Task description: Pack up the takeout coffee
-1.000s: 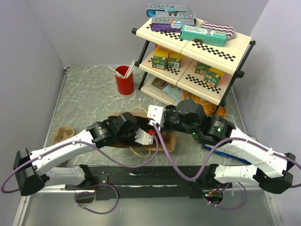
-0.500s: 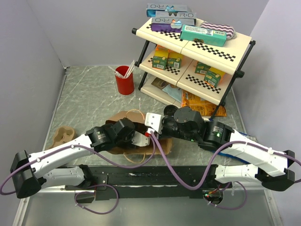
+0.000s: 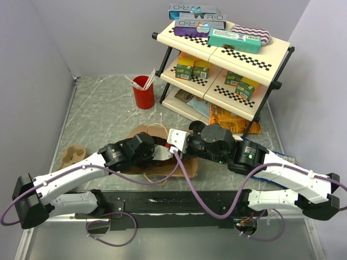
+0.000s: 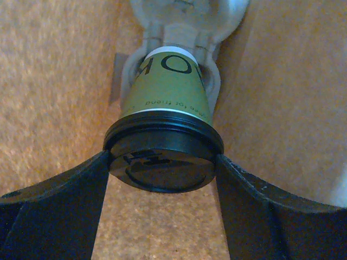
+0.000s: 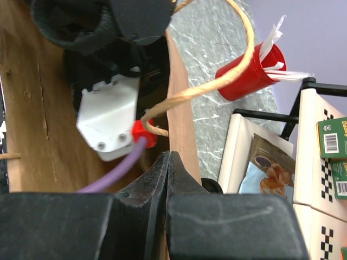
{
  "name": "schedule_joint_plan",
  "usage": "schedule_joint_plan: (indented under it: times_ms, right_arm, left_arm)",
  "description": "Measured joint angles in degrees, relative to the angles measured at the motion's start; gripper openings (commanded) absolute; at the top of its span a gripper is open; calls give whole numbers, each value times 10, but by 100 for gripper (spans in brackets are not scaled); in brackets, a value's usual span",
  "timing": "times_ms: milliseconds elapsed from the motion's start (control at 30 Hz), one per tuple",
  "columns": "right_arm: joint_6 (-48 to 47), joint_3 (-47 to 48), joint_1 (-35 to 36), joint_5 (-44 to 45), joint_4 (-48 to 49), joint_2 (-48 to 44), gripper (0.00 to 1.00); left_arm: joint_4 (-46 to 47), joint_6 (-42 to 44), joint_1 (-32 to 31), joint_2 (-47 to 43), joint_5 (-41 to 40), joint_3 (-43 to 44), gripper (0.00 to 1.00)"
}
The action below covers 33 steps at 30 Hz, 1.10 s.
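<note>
The takeout coffee (image 4: 165,92), a green paper cup with a black lid, lies on its side inside the brown paper bag (image 4: 49,81). My left gripper (image 4: 162,165) is shut on its lid, one finger (image 4: 59,206) touching each side. The cup's base meets a pale moulded piece (image 4: 184,16) deeper in the bag. From above, the left gripper (image 3: 157,153) reaches into the bag (image 3: 190,165) and the cup is hidden. My right gripper (image 5: 169,158) is shut on the bag's rim (image 5: 181,122), and it sits at the bag's mouth (image 3: 174,147).
A red cup with sticks (image 3: 143,92) stands behind the bag. A three-tier shelf rack (image 3: 227,59) with boxes fills the back right, with an orange snack bag (image 3: 230,116) under it. A brown pulp carrier (image 3: 73,154) lies at the left. The bag's rope handle (image 3: 157,130) loops up.
The left gripper has gone deeper into the bag with the cup. The right wrist has shifted left and nearer while holding the rim. Little has moved in the last half second.
</note>
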Motion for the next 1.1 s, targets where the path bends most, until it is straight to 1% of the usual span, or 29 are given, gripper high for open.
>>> schedule_joint_plan:
  times_ms: [200,500,767,1100]
  right_arm:
    - [0,-1,-1,-1,3,-1,0]
    - [1,-1,-3,-2,4,-1,0]
    - [2,-1,-5,-2,10,-1,0]
    - [7,-10,-9,-12,13,-7,0]
  left_arm:
    - [2,-15,13,10,-1,13,1]
    - [2,-17,14,15,-3,19,1]
    - [-23,-22,19,15,-1,42,1]
    - [-31,-16,19,14,-5,42,1]
